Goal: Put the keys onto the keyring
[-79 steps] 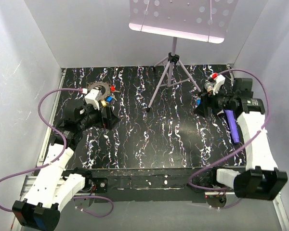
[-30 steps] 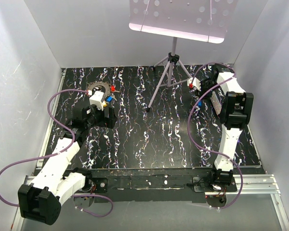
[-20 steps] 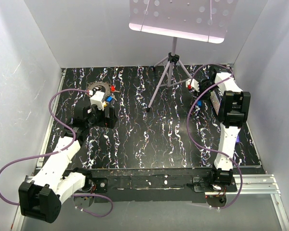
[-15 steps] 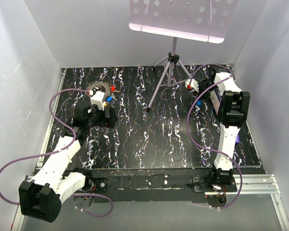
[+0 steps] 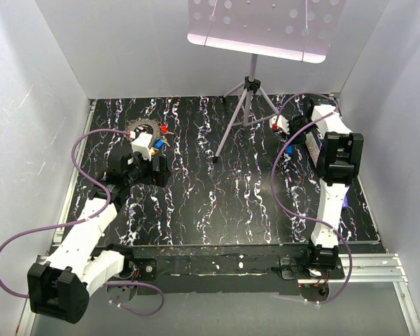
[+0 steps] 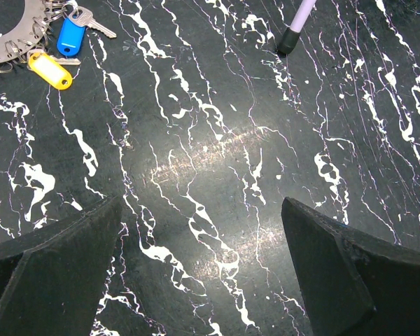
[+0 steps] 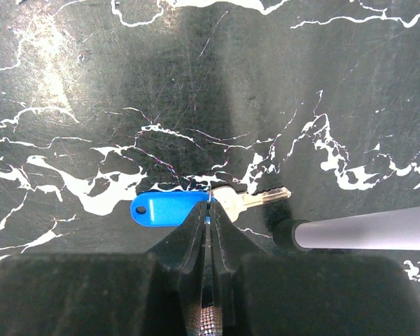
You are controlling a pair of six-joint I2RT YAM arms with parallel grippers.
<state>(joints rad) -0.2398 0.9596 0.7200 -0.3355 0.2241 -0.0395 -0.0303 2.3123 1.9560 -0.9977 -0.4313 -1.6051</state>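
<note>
The keyring is a grey toothed ring lying at the table's back left, also in the left wrist view's top-left corner as keyring. A blue key and a yellow key lie at its edge, and a red key beside it. My left gripper hangs open over bare table just in front of the ring. At the back right, my right gripper is down on the table. Its jaws are pinched on the joint of another blue-tagged key, whose metal blade points right.
A tripod stand holds a perforated plate above the back middle. One leg's foot rests ahead of the left gripper. Another leg lies just behind the right gripper's fingers. White walls close in three sides.
The right gripper's jaws have come together on the blue-tagged key while moving down and across. Earlier the right arm swung in over that key. The left arm has barely moved.
</note>
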